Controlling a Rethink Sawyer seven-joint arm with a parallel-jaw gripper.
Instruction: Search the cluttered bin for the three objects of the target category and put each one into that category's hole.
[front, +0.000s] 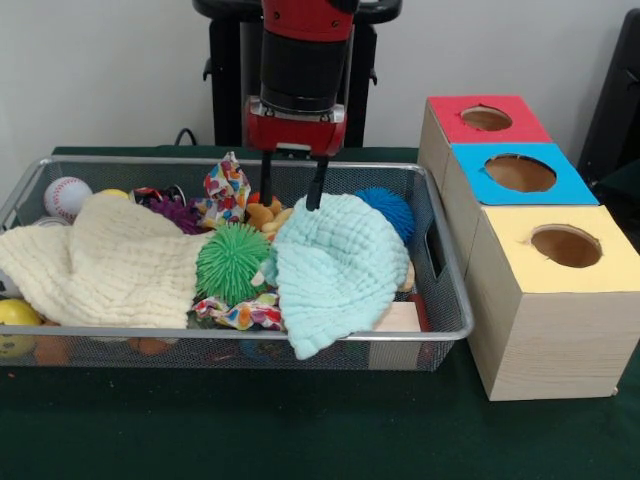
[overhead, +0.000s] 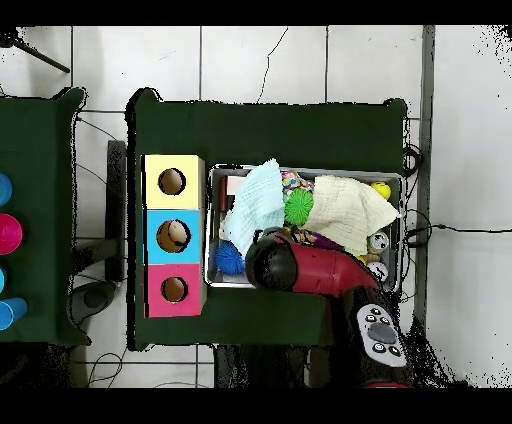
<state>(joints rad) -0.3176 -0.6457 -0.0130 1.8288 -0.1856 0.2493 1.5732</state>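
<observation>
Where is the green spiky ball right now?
In the front view, the green spiky ball lies mid-bin between the cream cloth and the mint cloth.

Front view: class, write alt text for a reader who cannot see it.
A red and black robot gripper hangs open over a wire bin, its fingertips at the edge of a pale blue cloth. A green spiky ball and a cream cloth lie alongside; three boxes with holes stand beside the bin.
</observation>
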